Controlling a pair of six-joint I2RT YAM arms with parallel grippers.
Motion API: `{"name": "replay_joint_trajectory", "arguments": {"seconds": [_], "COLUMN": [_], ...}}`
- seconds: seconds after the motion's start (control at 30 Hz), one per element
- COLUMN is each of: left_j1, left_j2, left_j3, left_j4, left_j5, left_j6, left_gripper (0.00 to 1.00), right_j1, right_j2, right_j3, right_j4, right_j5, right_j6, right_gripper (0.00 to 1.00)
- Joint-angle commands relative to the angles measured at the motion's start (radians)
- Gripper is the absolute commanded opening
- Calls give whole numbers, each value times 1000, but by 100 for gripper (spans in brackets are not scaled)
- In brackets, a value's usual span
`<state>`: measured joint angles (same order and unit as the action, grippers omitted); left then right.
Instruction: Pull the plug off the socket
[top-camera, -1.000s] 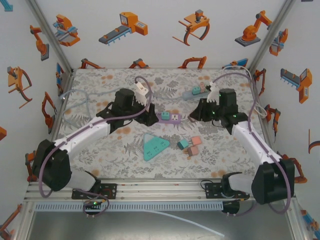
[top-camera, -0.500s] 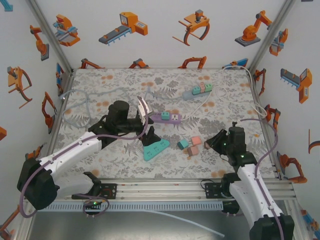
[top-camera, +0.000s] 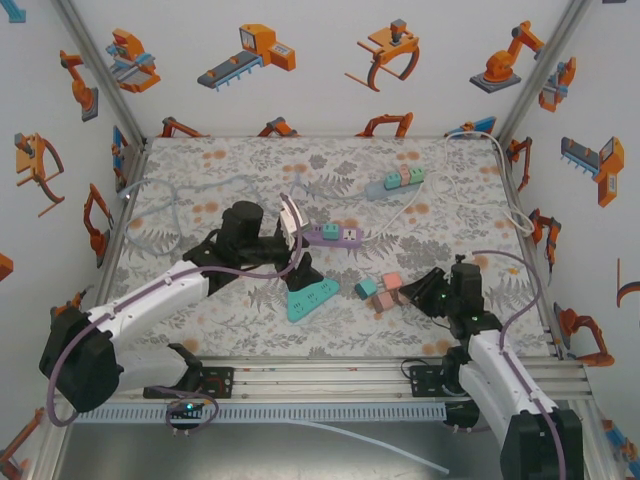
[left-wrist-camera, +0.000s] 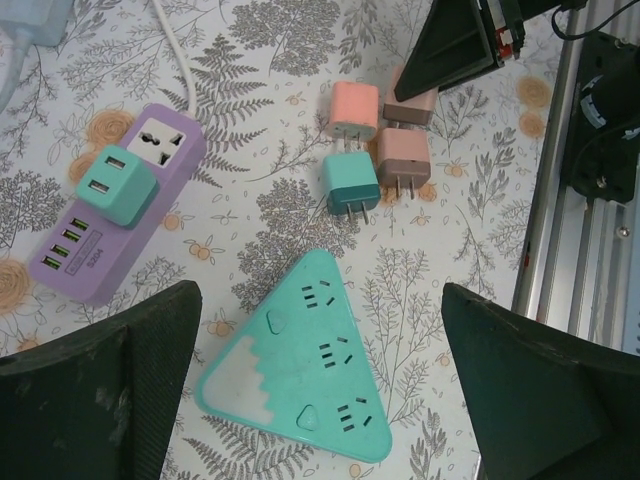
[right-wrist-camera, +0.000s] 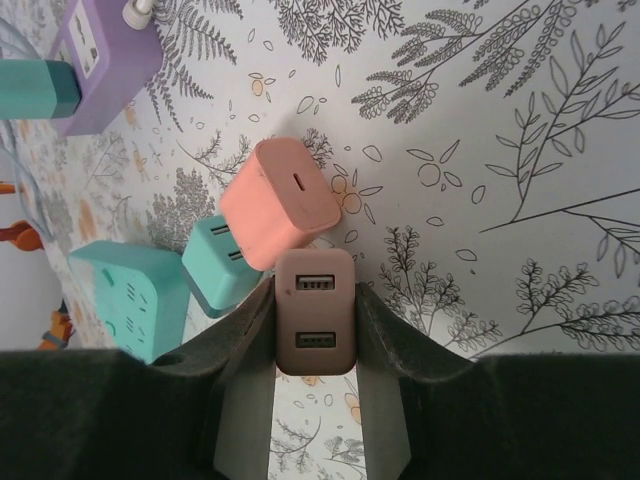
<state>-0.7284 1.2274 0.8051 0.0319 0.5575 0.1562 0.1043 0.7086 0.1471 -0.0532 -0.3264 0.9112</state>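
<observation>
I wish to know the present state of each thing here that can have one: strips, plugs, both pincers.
Purple strip, teal adapter plugged in.
Triangular socket, nothing plugged in.
Far strip, plugs inserted.
Pink plug, lying loose.
Teal plug, lying loose.
Right pincer, shut on the brown plug.
Left pincer, open, holding nothing.

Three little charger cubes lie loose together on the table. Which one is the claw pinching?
The brown two-port charger cube, held in the right gripper; the pink cube and the teal cube lie free beside it.
</observation>
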Motion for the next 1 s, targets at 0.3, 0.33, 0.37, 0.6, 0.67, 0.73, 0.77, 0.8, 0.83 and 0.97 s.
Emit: {"name": "replay_joint_trajectory", "arguments": {"seconds": [0.3, 0.33, 0.37, 0.6, 0.67, 0.73, 0.77, 0.8, 0.83, 0.97], "left_j1": [-12, -11, -11, -12, -13, -13, -14, -12, -13, -13], "left_j2": [21, 24, 27, 35, 35, 34, 35, 34, 31, 30], "left_j3": [36, 38, 39, 34, 31, 28, 27, 26, 27, 26], "left_j4": [29, 29, 28, 31, 37, 43, 44, 43, 39, 29], "left_j5": [-6, -7, -7, -21, -24, -28, -30, -39, -49, -137], "left_j6": [15, 14, 11, 8, -1, -5, -7, -8, -9, -26], "left_gripper": [97, 97, 97, 97, 97, 97, 97, 97, 97, 97], "right_j1": [57, 58, 58, 58, 58, 58, 58, 58, 58, 58], "right_j2": [-97, -104, -107, -119, -124, -131, -134, -139, -144, -150], "right_j3": [-31, -31, -28, 5, 12, 22, 30, 39, 54, 124], "right_j4": [-86, -99, -111, -205, -220, -238, -250, -264, -286, -334], "right_j5": [81, 87, 91, 144, 151, 162, 169, 177, 189, 237], "right_j6": [74, 74, 74, 55, 49, 46, 43, 33, 22, -48], "right_gripper": [48, 49, 49, 60, 61, 63, 63, 64, 65, 67]}}
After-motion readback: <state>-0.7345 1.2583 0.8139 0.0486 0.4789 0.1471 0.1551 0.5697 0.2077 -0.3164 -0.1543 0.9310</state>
